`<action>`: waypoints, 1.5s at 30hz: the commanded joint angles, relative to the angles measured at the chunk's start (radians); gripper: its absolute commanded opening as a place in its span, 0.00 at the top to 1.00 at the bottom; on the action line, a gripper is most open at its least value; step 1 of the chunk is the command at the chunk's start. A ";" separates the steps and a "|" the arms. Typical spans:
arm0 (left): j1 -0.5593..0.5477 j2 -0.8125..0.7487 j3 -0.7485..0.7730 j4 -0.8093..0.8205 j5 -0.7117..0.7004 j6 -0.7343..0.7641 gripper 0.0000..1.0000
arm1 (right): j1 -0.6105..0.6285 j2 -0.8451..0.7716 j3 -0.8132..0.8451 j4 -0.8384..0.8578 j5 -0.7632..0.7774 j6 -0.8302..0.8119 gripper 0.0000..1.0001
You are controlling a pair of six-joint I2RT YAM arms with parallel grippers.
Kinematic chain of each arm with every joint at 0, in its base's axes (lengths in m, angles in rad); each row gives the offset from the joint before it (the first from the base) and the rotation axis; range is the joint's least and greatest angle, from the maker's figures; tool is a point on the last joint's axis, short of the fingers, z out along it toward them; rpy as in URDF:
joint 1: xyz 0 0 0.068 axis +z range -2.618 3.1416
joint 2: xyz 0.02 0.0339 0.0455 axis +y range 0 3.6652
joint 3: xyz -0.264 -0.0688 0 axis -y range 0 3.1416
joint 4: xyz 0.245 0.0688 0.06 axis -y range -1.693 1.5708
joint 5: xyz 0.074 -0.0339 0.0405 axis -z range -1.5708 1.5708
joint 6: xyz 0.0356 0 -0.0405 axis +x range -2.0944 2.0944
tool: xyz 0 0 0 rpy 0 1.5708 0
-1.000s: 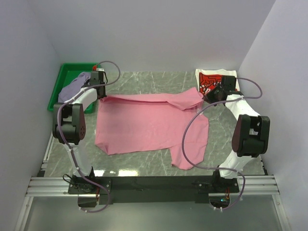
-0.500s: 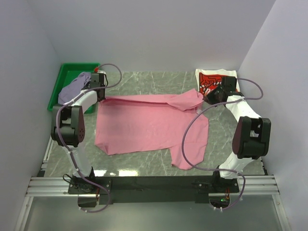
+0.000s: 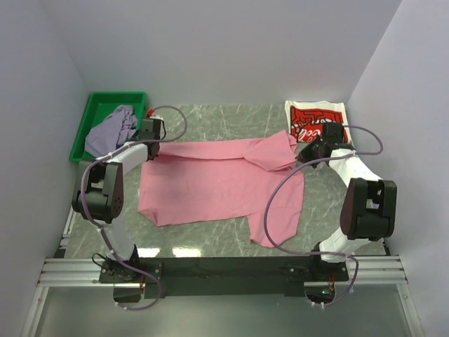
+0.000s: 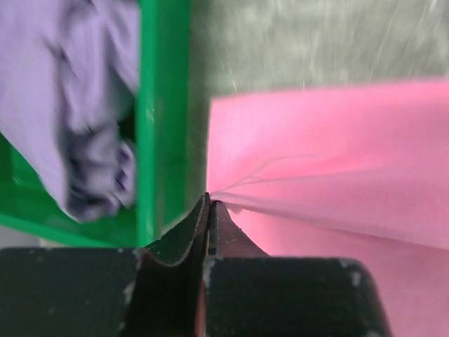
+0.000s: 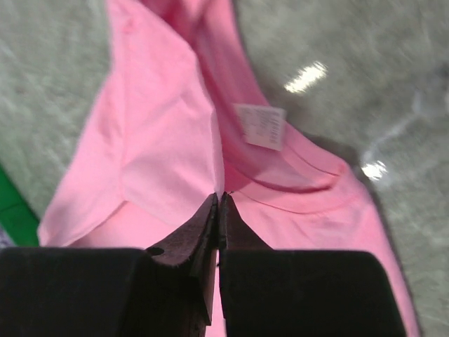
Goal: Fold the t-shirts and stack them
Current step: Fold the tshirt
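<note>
Left hand (image 4: pixel 209 205) and right hand (image 5: pixel 219 198) pinch the pink t-shirt's (image 3: pixel 210 184) far edge.

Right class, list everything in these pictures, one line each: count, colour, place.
pink t-shirt: one, pink, spread over the table's middle
white t-shirt: one, white with red print, far right corner
lavender-grey t-shirt: one, lavender-grey, crumpled in the bin
bin: one, green, far left corner
table: one, grey-green marbled, under everything
left gripper: one, black, shut on the pink t-shirt's far left corner
right gripper: one, black, shut on the pink t-shirt near its collar
</note>
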 commanded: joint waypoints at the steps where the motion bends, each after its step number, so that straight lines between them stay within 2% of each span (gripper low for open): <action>1: -0.022 -0.046 -0.049 -0.019 -0.042 -0.093 0.94 | 0.000 -0.031 -0.053 0.014 0.048 -0.029 0.94; 3: -0.031 -0.045 -0.075 -0.011 -0.048 -0.104 0.88 | 0.000 -0.027 -0.076 0.024 0.046 -0.033 0.86; 4: -0.040 -0.037 -0.079 -0.014 -0.056 -0.106 0.76 | 0.002 -0.022 -0.078 0.025 0.049 -0.036 0.79; 5: -0.044 -0.036 -0.077 -0.022 -0.076 -0.112 0.70 | 0.002 -0.022 -0.075 0.028 0.052 -0.052 0.65; 7: -0.048 -0.051 -0.071 -0.036 -0.094 -0.126 0.49 | 0.006 -0.033 -0.059 0.025 0.068 -0.064 0.51; 8: -0.050 -0.066 -0.069 -0.034 -0.093 -0.141 0.44 | 0.009 -0.040 -0.038 0.030 0.101 -0.079 0.42; 9: -0.048 -0.086 -0.069 -0.031 -0.084 -0.150 0.38 | 0.014 -0.048 -0.027 0.033 0.118 -0.093 0.39; 10: -0.048 -0.130 -0.068 -0.019 -0.079 -0.162 0.26 | 0.018 -0.059 -0.016 0.047 0.124 -0.114 0.37; 13: -0.044 -0.189 -0.054 -0.010 -0.042 -0.221 0.16 | 0.029 -0.025 0.049 0.083 0.128 -0.196 0.35; 17: -0.027 -0.164 -0.005 -0.016 0.025 -0.328 0.18 | 0.031 0.080 0.157 0.183 0.008 -0.279 0.37; 19: -0.010 -0.114 0.012 -0.017 0.048 -0.369 0.24 | 0.031 0.162 0.232 0.206 -0.027 -0.308 0.40; 28: 0.053 0.073 0.127 -0.010 0.170 -0.442 0.32 | 0.031 0.470 0.542 0.137 -0.121 -0.366 0.46; 39: 0.088 0.185 0.158 -0.031 0.202 -0.465 0.35 | 0.029 0.650 0.688 0.087 -0.204 -0.309 0.50; 45: 0.094 0.201 0.145 -0.040 0.207 -0.468 0.35 | 0.029 0.687 0.703 0.071 -0.216 -0.285 0.56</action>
